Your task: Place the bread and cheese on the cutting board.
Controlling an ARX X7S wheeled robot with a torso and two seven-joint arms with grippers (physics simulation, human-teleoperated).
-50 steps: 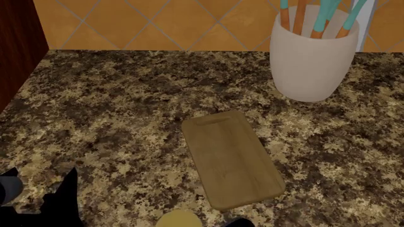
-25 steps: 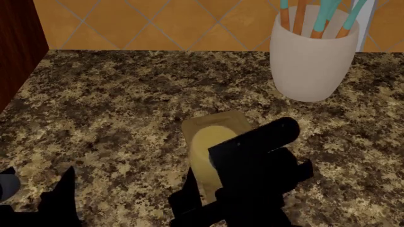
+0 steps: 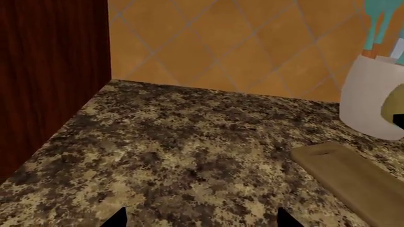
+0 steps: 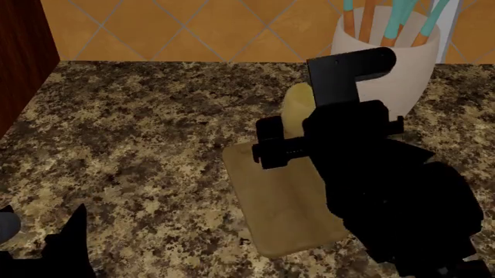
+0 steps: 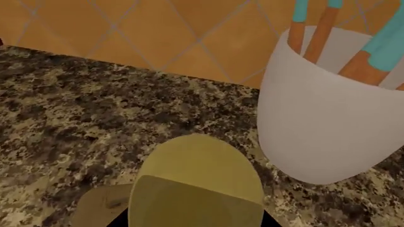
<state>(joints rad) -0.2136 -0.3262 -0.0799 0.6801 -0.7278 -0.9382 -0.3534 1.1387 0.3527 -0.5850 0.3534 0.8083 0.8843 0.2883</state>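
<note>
The cheese (image 4: 297,109), a pale yellow stubby cylinder, hangs above the far end of the cutting board (image 4: 275,200), close in front of the crock. My right gripper (image 4: 298,132) is shut on it. In the right wrist view the cheese (image 5: 196,182) fills the space between the jaws, and a corner of the cutting board (image 5: 101,205) shows below it. My left gripper (image 4: 43,229) is open and holds nothing at the counter's near left. In the left wrist view it (image 3: 200,221) hovers over bare counter, left of the cutting board (image 3: 356,177). The bread is out of view.
A large white utensil crock (image 4: 386,81) with teal and orange handles stands at the back right, just beyond the cheese. A dark wooden cabinet side (image 4: 23,52) walls the counter's left. An orange tiled wall (image 4: 193,29) runs along the back of the speckled granite counter (image 4: 139,127).
My right arm has come up from the near edge with the cheese, crossing the board lengthwise towards the crock. The left gripper has hardly moved.
</note>
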